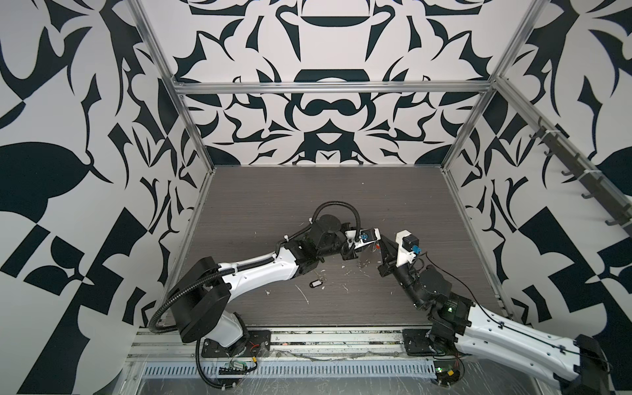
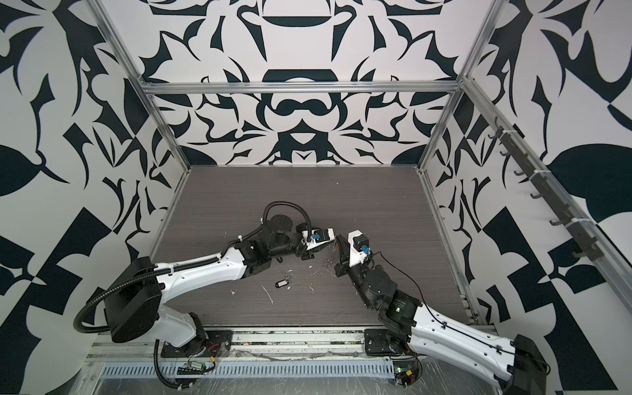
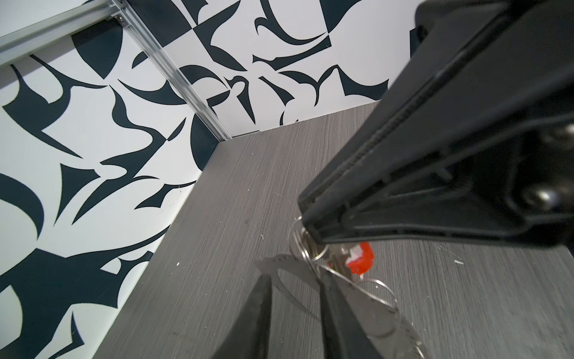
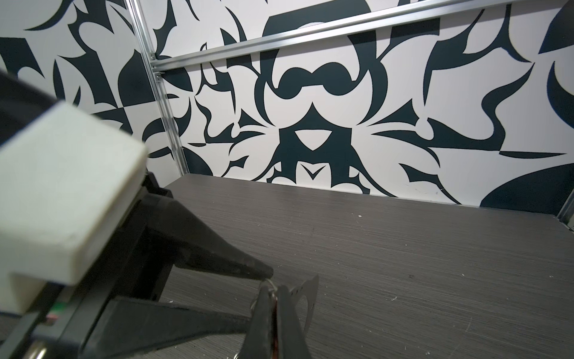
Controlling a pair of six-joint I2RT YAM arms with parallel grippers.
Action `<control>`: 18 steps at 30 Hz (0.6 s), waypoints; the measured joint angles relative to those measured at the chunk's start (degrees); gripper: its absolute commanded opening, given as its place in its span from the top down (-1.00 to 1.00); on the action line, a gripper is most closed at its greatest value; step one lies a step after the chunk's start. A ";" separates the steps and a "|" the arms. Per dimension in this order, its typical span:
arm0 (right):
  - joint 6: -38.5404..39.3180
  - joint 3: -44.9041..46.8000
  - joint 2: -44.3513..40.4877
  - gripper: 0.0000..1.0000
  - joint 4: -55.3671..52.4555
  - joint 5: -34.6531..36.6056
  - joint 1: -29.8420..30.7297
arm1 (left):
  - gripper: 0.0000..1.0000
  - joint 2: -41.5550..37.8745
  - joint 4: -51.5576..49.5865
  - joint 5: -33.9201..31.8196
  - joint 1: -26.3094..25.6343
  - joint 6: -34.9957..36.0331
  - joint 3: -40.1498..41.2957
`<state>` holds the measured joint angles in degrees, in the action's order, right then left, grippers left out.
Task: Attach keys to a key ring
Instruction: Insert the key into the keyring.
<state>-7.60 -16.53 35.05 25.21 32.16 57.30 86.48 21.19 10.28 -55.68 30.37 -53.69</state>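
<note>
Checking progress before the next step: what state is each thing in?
right gripper: shut on red-tag keys, held above the table.
left gripper: jaws partly apart at key ring edge; grip unclear.
key ring: raised, at both grippers' tips.
black-tag keys: lying loose on table, untouched.

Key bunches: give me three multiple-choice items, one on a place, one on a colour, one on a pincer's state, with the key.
1. Where is the black-tagged bunch? A lying on the table; B hanging in the air; C out of view.
2. What colour is the tag by the right pincer? A blue; B red-orange; C green.
3. How is the right pincer? A wide open; B shut on the red-tagged bunch; C out of view.
Key: 1 A, both top views show it flat on the wood; 2 B, the left wrist view shows it; 3 B, its tips meet on that bunch's ring.
</note>
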 measured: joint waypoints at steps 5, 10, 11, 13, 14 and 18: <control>0.02 0.00 0.42 1.00 0.31 0.02 -0.09 | 0.39 0.00 0.07 0.63 0.00 -0.42 0.00; 0.02 0.00 0.44 1.00 0.35 0.02 -0.11 | 0.24 -0.02 0.44 1.57 0.00 -0.83 0.00; 0.02 0.00 0.44 1.00 0.35 0.02 -0.11 | 0.24 -0.02 0.44 1.64 0.00 -0.81 0.00; 0.02 0.00 0.44 1.00 0.35 0.02 -0.11 | 0.24 -0.04 0.46 1.75 0.00 -0.94 0.00; 0.02 0.00 0.44 1.00 0.33 0.02 -0.11 | 0.24 -0.04 0.46 1.81 0.00 -0.96 0.00; 0.02 0.00 0.70 1.00 0.35 0.00 -0.11 | 0.29 -0.04 0.46 2.16 0.00 -0.96 0.00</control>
<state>-7.57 -16.53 35.75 25.56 32.16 57.19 86.43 21.65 12.45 -55.68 29.41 -53.69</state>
